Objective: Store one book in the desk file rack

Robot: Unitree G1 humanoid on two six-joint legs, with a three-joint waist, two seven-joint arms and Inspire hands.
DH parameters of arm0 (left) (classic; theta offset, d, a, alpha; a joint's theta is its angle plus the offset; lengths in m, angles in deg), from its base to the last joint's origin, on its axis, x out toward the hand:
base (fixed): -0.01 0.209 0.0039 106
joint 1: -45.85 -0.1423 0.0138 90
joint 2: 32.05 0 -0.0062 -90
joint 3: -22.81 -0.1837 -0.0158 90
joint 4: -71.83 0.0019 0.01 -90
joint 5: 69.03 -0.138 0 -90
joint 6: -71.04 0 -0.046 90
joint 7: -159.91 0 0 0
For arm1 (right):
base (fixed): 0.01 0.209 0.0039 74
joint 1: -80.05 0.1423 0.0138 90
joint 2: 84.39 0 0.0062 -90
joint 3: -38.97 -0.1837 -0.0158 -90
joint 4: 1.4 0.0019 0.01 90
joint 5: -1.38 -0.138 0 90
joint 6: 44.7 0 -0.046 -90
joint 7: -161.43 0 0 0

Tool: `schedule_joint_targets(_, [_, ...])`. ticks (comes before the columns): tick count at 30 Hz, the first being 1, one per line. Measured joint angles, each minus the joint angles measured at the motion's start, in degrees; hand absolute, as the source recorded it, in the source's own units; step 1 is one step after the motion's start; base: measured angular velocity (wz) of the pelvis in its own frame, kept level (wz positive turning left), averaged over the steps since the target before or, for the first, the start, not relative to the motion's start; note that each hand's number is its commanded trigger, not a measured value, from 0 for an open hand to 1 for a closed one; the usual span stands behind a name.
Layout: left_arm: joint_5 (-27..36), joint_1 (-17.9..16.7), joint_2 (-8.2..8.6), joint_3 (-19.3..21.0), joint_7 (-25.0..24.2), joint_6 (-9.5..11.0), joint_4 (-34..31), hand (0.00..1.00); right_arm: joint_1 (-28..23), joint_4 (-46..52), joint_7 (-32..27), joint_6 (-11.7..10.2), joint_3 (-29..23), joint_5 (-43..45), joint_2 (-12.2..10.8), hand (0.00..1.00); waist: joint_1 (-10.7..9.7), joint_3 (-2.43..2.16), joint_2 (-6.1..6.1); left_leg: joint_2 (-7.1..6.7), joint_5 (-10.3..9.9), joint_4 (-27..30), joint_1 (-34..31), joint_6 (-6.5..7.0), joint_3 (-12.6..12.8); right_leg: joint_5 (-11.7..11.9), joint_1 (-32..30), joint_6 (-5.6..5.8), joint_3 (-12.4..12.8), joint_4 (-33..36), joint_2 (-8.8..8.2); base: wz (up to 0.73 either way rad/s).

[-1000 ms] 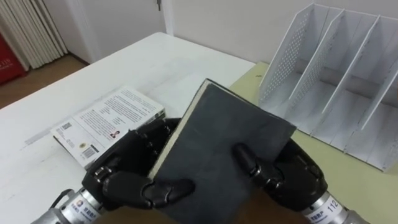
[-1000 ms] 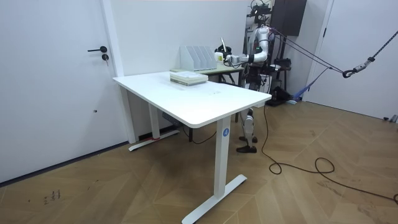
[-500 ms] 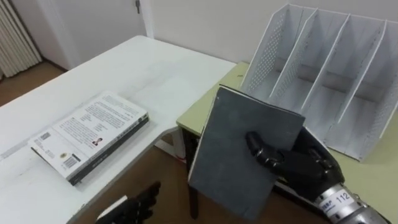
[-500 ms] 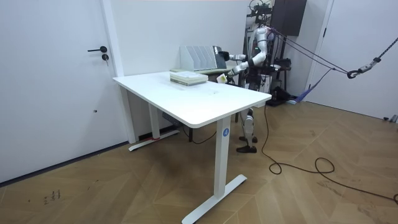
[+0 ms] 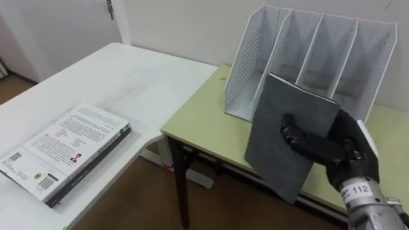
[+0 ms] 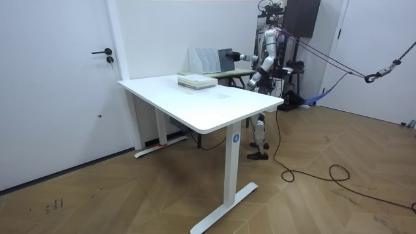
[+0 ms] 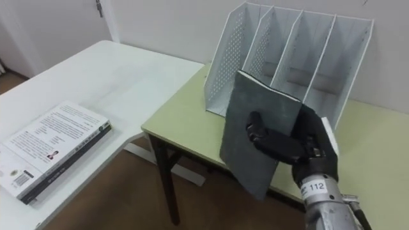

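Green desk point(image 5: 204, 121) at centre, white table point(image 5: 115, 76) at left; my right hand point(image 5: 339, 152) curls its fingers round a plain dark-grey book point(image 5: 278, 115).

Book point(image 5: 271, 156) before file rack point(image 5: 300, 45) on desk point(image 5: 204, 121); other books point(image 5: 67, 150) left.

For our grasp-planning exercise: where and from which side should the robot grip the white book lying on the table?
The white book lies flat on the white table, so only its edges offer a pinch. Its long dark side faces the table's near edge: probably come in from there. The right hand is occupied, shut on the dark book.
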Motion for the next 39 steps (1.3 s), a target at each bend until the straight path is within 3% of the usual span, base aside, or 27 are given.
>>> schedule_joint_targets(8, [3.44, -0.40, 0.11, 0.28, 3.78, 3.60, 10.25, 0.00, 2.23, 2.21, -8.98, -1.58, -2.41, 1.26, -0.03, 1.00, 0.36, 0.25, -0.37, 0.03, 0.01, -1.15, 0.82, -0.01, 0.84, 0.01, 0.01, 0.03, 1.17, -0.29, 0.33, -0.05])
schedule_joint_targets(9, [4.30, -0.63, 0.20, 0.95, 3.81, 3.68, 11.10, 0.00, 2.65, 2.23, -9.36, -1.85, -2.61, 1.50, -0.05, 1.00, 0.30, 0.55, -0.88, 0.06, 0.01, -1.25, 0.87, -0.01, 1.05, 0.03, -0.02, 0.04, 1.34, -0.32, 0.37, -0.11])
schedule_joint_targets(12, [4.42, -1.23, 0.53, 3.37, 3.92, 4.69, 12.49, 0.00, 3.02, 2.32, -10.69, -1.94, -3.77, 2.11, -0.02, 1.00, 0.21, 0.41, -1.39, 0.05, 0.01, -1.39, 0.87, -0.01, 1.17, 0.03, -0.12, 0.05, 1.42, -0.30, 0.38, -0.02])
schedule_joint_targets(17, [6.76, -1.50, 0.56, 4.53, 5.00, 4.78, 14.59, 0.00, 3.70, 2.42, -13.96, -1.94, -4.95, 2.12, 0.06, 1.00, 0.33, -0.13, -2.54, 0.03, 0.00, -1.80, 0.86, -0.02, 1.23, 0.21, -0.05, 0.12, 1.50, -0.97, 0.46, 0.00])
schedule_joint_targets(25, [8.62, -1.49, 0.67, 5.57, 6.17, 5.39, 16.75, 0.00, 8.65, 2.57, -20.33, -1.96, -7.29, 1.81, 1.44, 1.00, 0.37, -0.13, -2.20, 0.24, -0.09, -2.32, 0.70, -0.15, 0.83, 0.71, -0.04, 0.06, 1.09, -1.04, 0.68, 0.01])
schedule_joint_targets(30, [8.62, -1.53, 0.76, 7.48, 6.56, 5.38, 17.44, 0.00, 9.64, 2.57, -23.59, -1.96, -8.96, 1.79, 3.05, 1.00, 0.47, -0.15, -2.16, 0.31, -0.07, -2.39, 0.58, -0.22, -0.03, 0.79, 0.07, -0.05, -0.71, -1.05, 0.65, 0.05])
schedule_joint_targets(39, [7.77, -1.46, 0.81, 9.20, 7.23, 5.22, 17.67, 0.00, 10.71, 1.20, -24.73, -1.94, -9.06, 2.44, 3.04, 1.00, 0.61, 0.12, -2.34, 0.06, -0.02, -2.33, 0.50, -0.22, 0.00, 0.79, 0.02, -0.04, -0.99, -0.94, 0.43, -0.01])
